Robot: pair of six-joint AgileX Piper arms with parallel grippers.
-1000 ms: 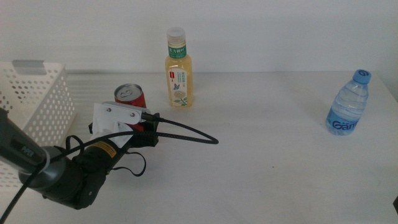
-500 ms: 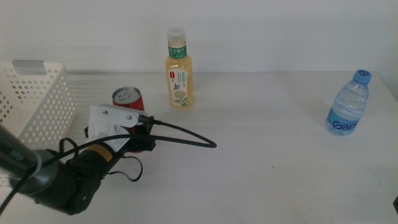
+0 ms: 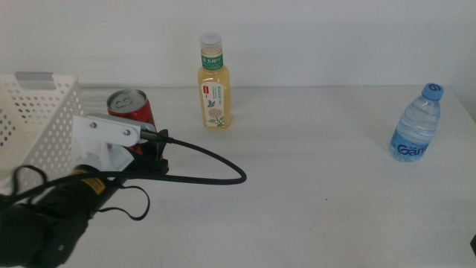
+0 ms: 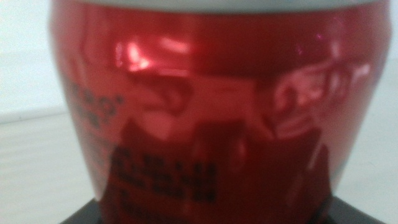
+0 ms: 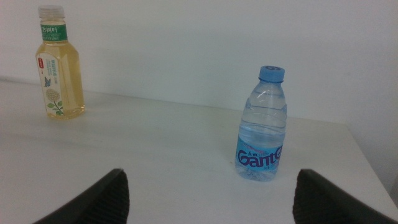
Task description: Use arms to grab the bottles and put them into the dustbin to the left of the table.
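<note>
Beside the dustbin, the left gripper grips the red can; next, carry over rim; right gripper waits, jaws wide.

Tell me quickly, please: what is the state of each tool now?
Left tool: closed on the red can, beside the white basket.
Right tool: open, holding nothing, facing the water bottle.

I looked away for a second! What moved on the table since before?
The left hand, shut on the red can, carried it toward the white basket. The tea bottle and water bottle stayed put; the right hand waits open.
</note>
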